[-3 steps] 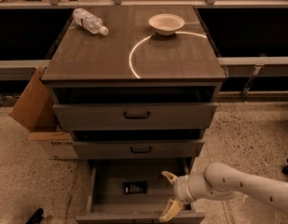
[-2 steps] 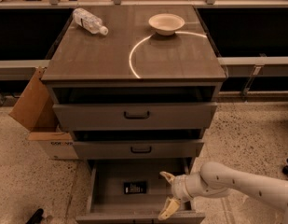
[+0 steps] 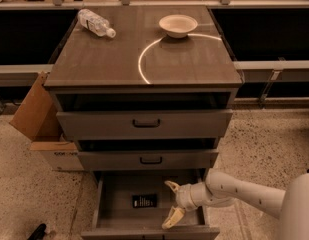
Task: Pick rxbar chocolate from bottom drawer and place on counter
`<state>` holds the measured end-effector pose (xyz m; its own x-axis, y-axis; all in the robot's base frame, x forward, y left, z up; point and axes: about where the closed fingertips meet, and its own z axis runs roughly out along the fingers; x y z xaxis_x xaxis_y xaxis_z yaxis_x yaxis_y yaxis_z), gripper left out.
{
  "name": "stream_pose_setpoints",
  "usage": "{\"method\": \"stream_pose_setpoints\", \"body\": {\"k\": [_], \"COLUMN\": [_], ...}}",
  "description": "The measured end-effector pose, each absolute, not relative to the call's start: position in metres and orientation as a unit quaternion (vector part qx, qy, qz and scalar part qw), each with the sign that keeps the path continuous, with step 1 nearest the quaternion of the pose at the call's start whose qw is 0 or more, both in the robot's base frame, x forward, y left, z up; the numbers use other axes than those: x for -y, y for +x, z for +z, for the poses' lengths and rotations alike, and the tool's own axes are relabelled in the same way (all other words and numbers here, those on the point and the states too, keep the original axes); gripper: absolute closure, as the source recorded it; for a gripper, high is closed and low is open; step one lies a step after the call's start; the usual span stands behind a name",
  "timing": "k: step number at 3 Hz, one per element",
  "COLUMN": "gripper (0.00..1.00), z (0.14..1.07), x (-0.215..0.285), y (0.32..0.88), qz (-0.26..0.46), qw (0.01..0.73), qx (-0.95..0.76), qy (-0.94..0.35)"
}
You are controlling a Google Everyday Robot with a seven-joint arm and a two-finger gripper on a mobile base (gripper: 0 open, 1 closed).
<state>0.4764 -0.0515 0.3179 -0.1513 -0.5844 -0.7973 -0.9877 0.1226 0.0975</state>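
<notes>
**A:** Where is the tool?

**B:** The tool hangs over the right part of the pulled-out bottom drawer. It sits at the end of a white arm that reaches in from the lower right. Its two pale fingers are spread wide, one toward the drawer's back and one toward its front, and grasp nothing.

**A:** And the rxbar chocolate?

**B:** The rxbar chocolate lies flat on the drawer's grey floor, near the middle and just left of the tool. It looks apart from the fingers.

**A:** What stands around it?

**B:** The middle drawer is directly above the back of the bottom one, and the top drawer is above that. Both have black handles, and both stand a little open, with a dark gap over each front.

**A:** What's on the counter?

**B:** The counter carries a clear bottle lying on its side at the back left. A shallow pale bowl stands at the back right. A bright light arc curves from beside the bowl toward the front edge.

**A:** And the room?

**B:** A cardboard box with a raised flap stands against the cabinet's left side. The floor is tan and speckled. A grey ledge runs behind the cabinet with dark space around it. A small dark object lies at the lower left, but I can't tell what it is.
</notes>
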Motion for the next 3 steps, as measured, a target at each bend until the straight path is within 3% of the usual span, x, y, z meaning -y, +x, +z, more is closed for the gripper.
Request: {"method": "stream_pose_setpoints", "body": {"k": [3], "gripper": [0.0], "z": [0.265], "x": [0.023], "y": [0.507], "qz": [0.312], "qw": [0.31], "qx": [-0.682], "qy": [-0.584]}}
